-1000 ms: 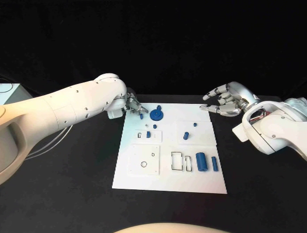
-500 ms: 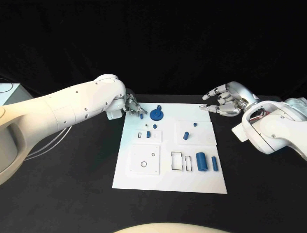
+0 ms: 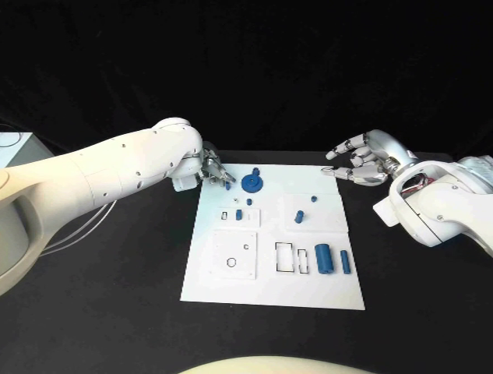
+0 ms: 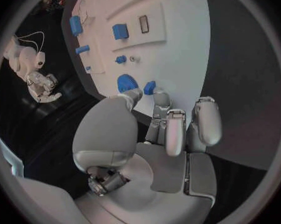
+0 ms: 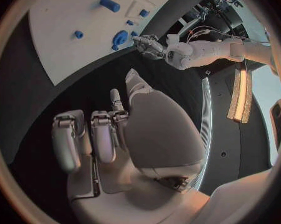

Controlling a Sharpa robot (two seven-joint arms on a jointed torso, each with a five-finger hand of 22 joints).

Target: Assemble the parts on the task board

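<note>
Left hand (image 3: 213, 170) pinches a small blue part (image 4: 150, 87) at the task board (image 3: 271, 294) far corner; right hand (image 3: 362, 160) hovers empty, fingers apart.

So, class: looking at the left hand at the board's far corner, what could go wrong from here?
1. The left hand has its fingertips at a small blue part right beside the round blue part; closing could knock that neighbour.
2. The part sits near the board edge, so a slipped pinch might push it onto the black table.
3. The right hand hovers off the board, holding nothing, so it cannot steady the board if it shifts.
</note>
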